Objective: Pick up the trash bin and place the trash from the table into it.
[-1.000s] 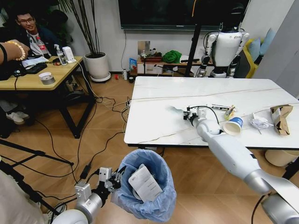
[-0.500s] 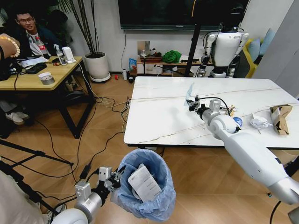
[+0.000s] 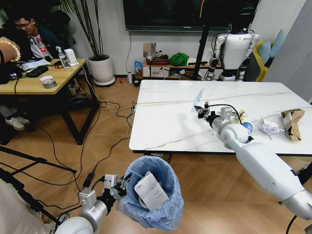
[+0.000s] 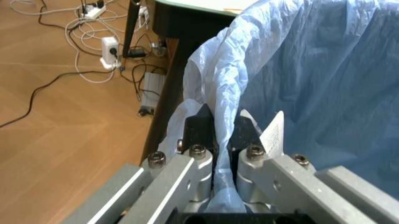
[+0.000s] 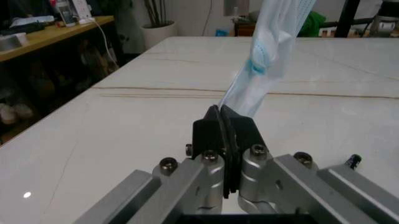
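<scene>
Light-blue face mask pinched at lower end by right gripper (image 5: 225,122), fingers clenched, held above bench (image 3: 161,122). Judged light, limp, slippery: firm edge pinch advised. Trash bin (image 3: 153,197) held below bench edge, rim and liner clamped by left gripper (image 4: 223,126).

My right arm reaches forward, and my right gripper (image 3: 200,109) has its fingers (image 5: 215,128) pressed together, pinching a thin face mask. My left arm is bent low, my left gripper (image 4: 219,125) clamped on the trash bin (image 3: 152,197) rim.
</scene>
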